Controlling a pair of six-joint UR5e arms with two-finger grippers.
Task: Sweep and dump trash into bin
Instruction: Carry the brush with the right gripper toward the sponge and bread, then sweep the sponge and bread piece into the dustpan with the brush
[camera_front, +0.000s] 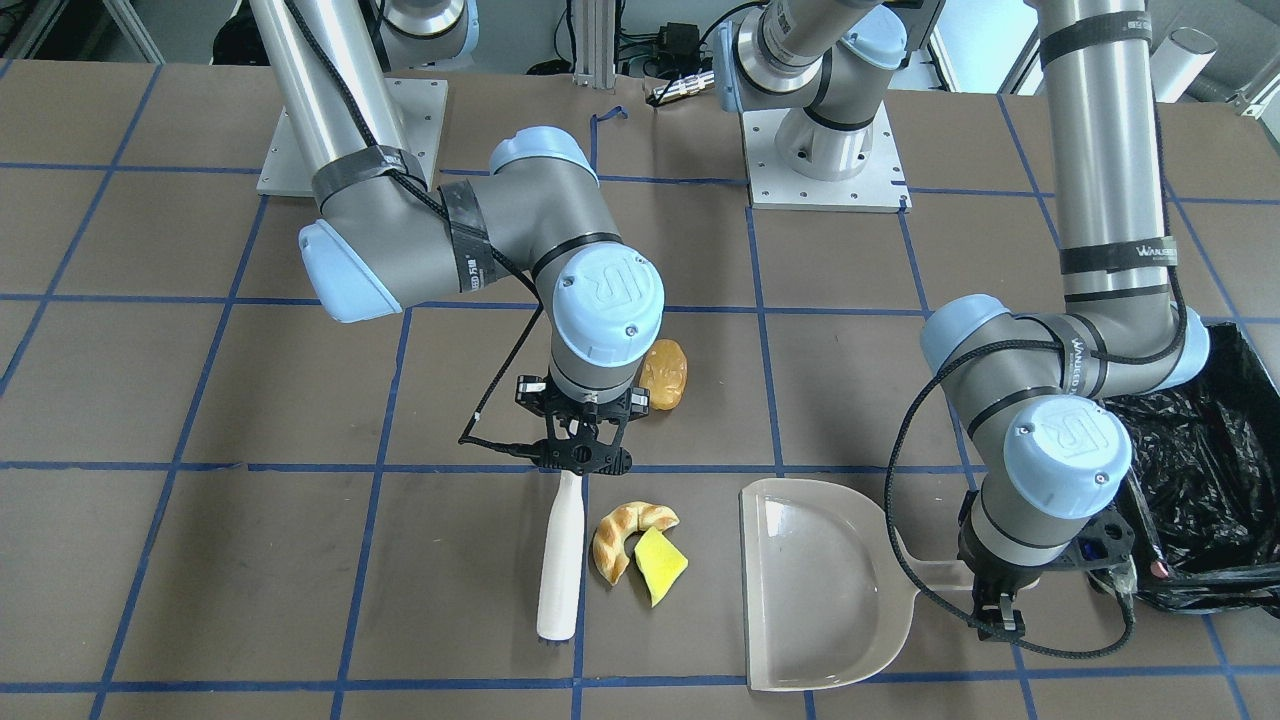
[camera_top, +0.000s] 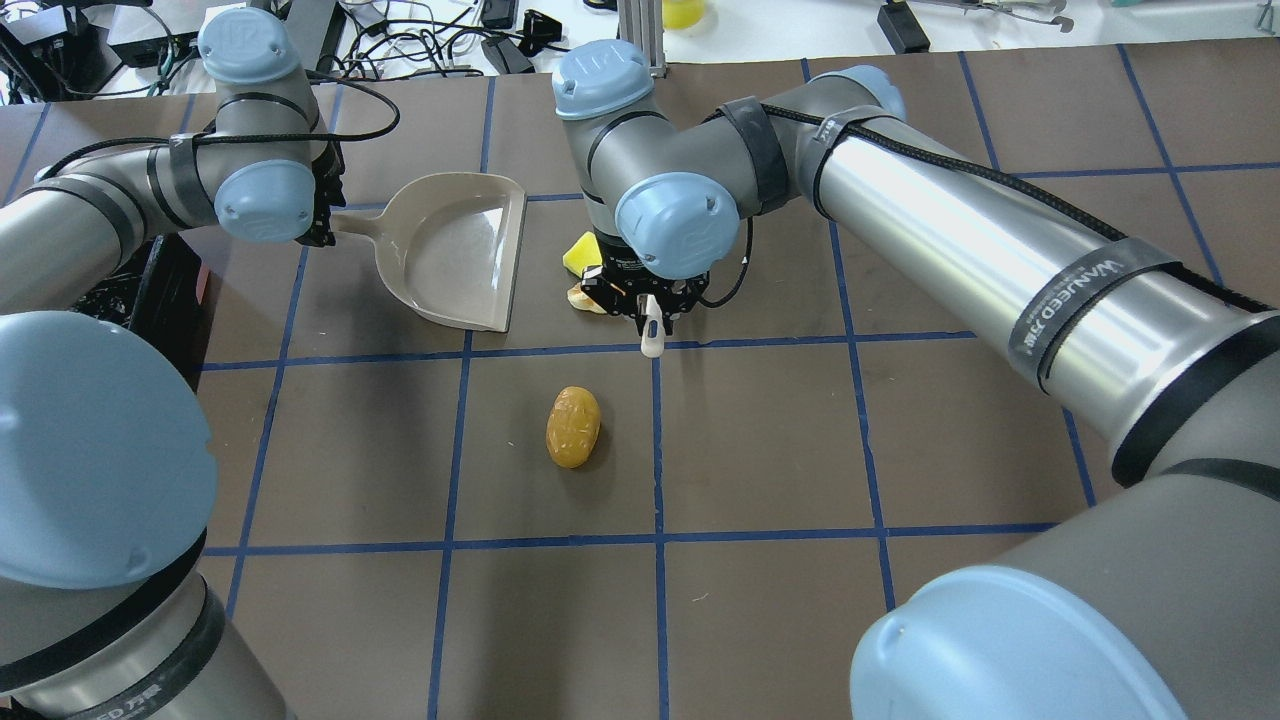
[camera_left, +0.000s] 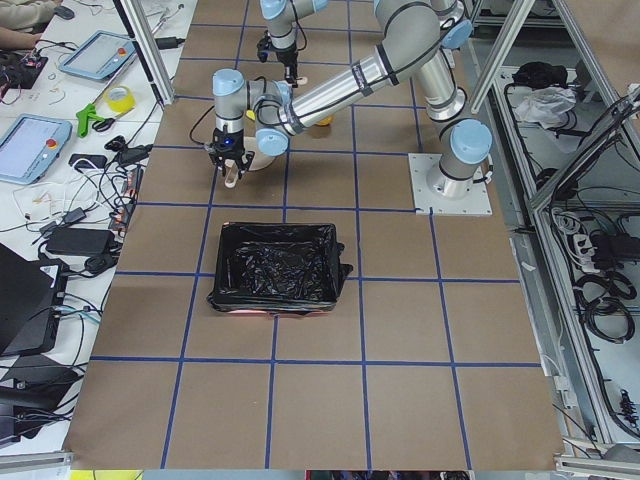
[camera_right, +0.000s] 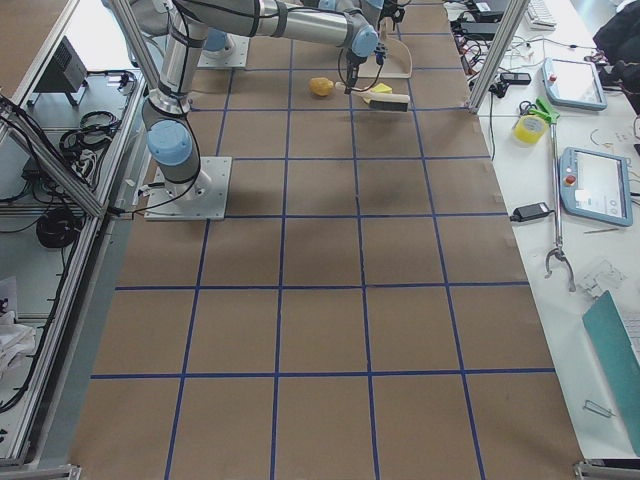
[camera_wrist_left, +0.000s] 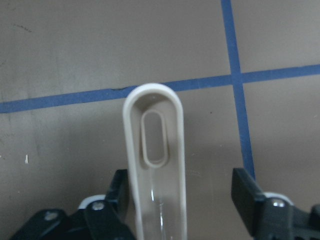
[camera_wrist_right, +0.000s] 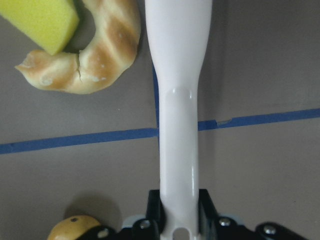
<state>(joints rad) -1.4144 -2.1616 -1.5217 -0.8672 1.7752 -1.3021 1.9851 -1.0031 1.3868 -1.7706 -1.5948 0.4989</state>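
Bin (camera_front: 1212, 462) half off-frame (right edge)

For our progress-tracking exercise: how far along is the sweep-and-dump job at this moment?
Done: the right gripper has its jaws shut on the white brush.
In hand: the left gripper straddles the dustpan handle, jaws open, not yet gripping.
Left: the croissant and yellow sponge lie between brush and empty dustpan. The potato lies apart, nearer the robot. Nothing is swept, and the black-lined bin shows no trash.

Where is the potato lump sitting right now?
In the overhead view the potato lump lies alone mid-view, on the robot's side of the brush, apart from the croissant and sponge.
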